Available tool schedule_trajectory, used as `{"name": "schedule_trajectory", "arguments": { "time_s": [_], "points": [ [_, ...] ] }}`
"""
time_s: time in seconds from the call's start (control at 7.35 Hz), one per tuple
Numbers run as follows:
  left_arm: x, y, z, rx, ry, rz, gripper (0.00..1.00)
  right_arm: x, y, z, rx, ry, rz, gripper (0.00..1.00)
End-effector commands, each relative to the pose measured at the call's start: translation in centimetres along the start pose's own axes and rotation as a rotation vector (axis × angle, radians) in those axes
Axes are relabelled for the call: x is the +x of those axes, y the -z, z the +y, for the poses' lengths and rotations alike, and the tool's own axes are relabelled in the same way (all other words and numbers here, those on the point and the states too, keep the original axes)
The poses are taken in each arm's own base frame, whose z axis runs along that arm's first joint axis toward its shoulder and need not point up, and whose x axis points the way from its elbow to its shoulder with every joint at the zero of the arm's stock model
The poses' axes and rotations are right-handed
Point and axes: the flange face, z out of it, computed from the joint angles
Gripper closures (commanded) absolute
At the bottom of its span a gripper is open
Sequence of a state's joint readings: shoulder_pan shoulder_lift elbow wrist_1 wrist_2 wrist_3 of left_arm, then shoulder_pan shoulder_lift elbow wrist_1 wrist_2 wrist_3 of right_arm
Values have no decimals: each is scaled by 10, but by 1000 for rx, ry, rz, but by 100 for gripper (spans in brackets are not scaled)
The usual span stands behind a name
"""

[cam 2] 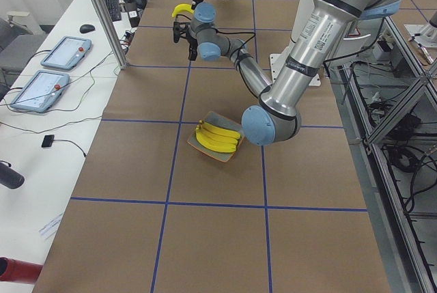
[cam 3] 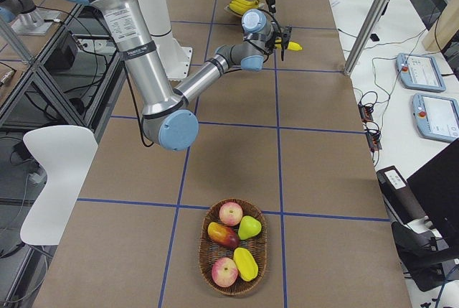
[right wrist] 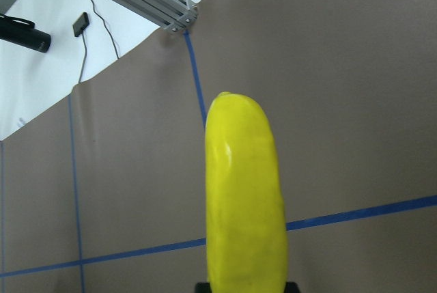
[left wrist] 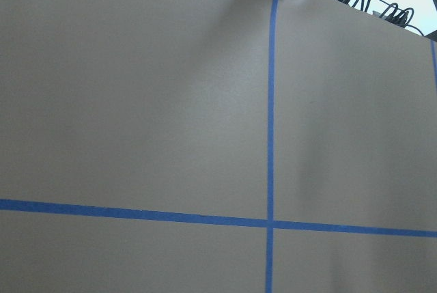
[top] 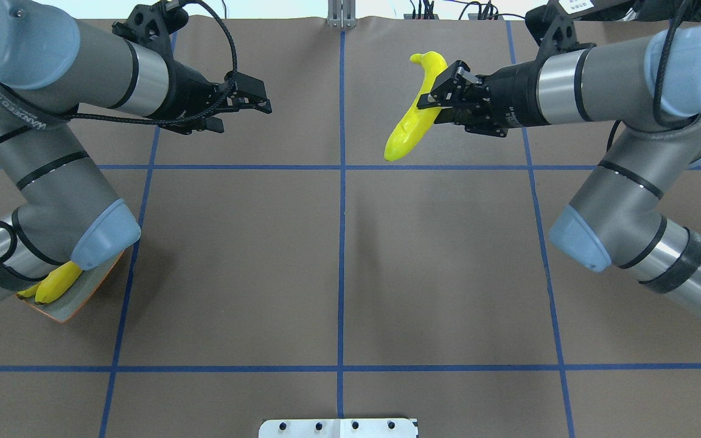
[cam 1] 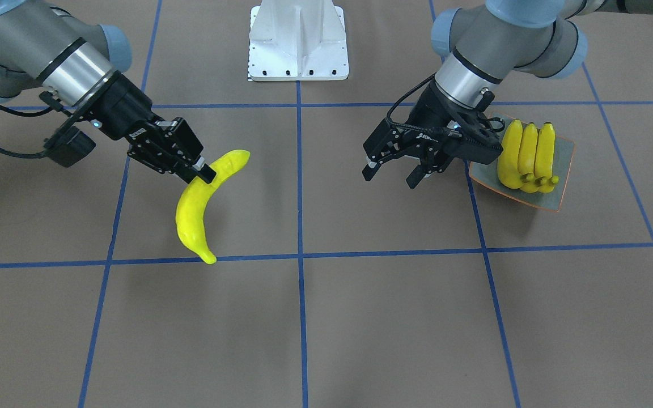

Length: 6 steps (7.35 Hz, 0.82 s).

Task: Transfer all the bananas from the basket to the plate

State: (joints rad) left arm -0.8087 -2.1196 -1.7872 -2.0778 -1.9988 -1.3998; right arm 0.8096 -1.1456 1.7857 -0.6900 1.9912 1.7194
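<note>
My right gripper [cam 1: 199,173] is shut on the middle of a yellow banana [cam 1: 196,212], held above the table with its tip hanging down; in the overhead view this banana [top: 414,118] is at the far right-centre. The right wrist view shows the same banana [right wrist: 244,204] pointing away. My left gripper [cam 1: 390,177] hangs open and empty, just beside the grey-blue plate [cam 1: 562,164]. Three bananas [cam 1: 528,156] lie side by side on the plate. The basket [cam 3: 206,258] sits at the table's right end and holds other fruit, with no banana showing in it.
The white robot base [cam 1: 298,42] stands at the table's robot side. Blue tape lines [left wrist: 272,136] divide the brown table. In the overhead view my left arm's elbow [top: 104,234] covers most of the plate [top: 76,304]. Tablets and cables lie on side benches.
</note>
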Motion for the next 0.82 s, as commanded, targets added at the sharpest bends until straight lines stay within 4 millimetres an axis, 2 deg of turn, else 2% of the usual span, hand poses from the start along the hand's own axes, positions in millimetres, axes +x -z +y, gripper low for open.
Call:
{"name": "schedule_trajectory", "arguments": {
  "time_s": [0.0,0.27,0.41,0.54,0.68],
  "points": [
    [22,8,0,9,29,61,0,-1,-15,33,-20,2,-86,100],
    [31,9,7,2,51,105,0,-8,-25,52,-56,11,-107,100],
    [41,8,11,-6,47,117,1,-6,-35,69,-77,20,-106,100],
    [57,-6,21,-31,48,123,1,-5,-45,82,-72,32,-105,100],
    [72,-9,19,-34,53,132,1,-10,-51,93,-77,76,-116,100]
  ]
}}
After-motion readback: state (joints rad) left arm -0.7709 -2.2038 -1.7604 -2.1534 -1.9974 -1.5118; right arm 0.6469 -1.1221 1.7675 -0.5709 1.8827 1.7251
